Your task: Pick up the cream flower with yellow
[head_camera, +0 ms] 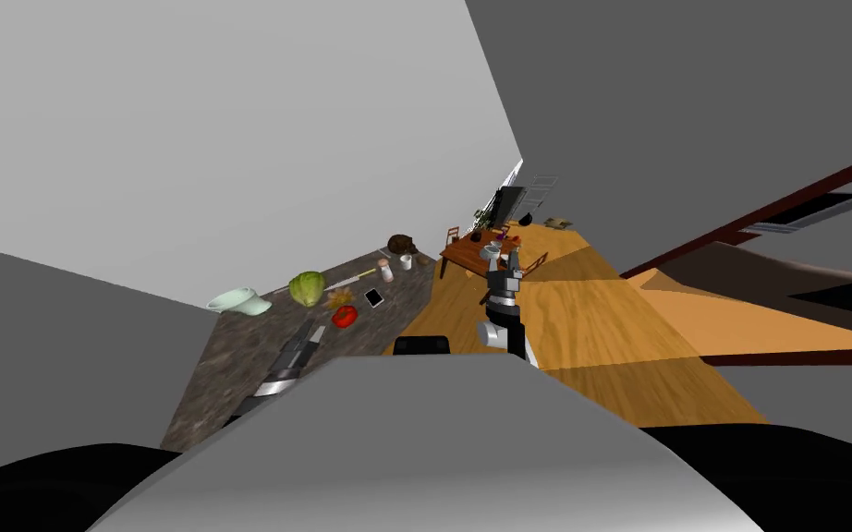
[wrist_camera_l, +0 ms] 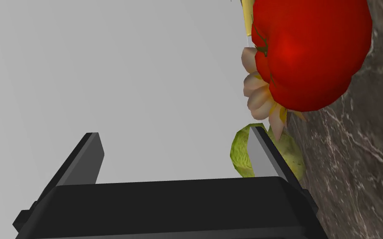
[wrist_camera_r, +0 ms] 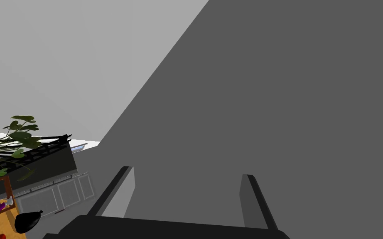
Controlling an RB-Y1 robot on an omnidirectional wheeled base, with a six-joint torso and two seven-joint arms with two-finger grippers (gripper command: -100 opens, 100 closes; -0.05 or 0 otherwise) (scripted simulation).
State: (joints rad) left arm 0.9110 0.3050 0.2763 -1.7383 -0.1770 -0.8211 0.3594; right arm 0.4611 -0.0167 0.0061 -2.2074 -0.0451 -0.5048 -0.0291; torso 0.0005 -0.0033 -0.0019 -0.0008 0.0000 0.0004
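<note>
- Left hand (wrist_camera_l: 178,155) released, fingers spread, grasping nothing, low beside the dark marbled tabletop (wrist_camera_l: 352,145).
- Cream flower (wrist_camera_l: 259,93) with yellow on that tabletop, just beside the red tomato (wrist_camera_l: 311,49), at its 11 o'clock in the head view.
- Green cabbage (wrist_camera_l: 240,155) near the flower.
- Right hand (wrist_camera_r: 188,195) likewise released, off at 3 o'clock.

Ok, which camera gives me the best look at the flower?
The left wrist view: the flower is close, its cream petals and yellow centre plain, though the tomato covers much of it. The head view has it small, between cabbage and tomato. The right wrist view faces walls.
</note>
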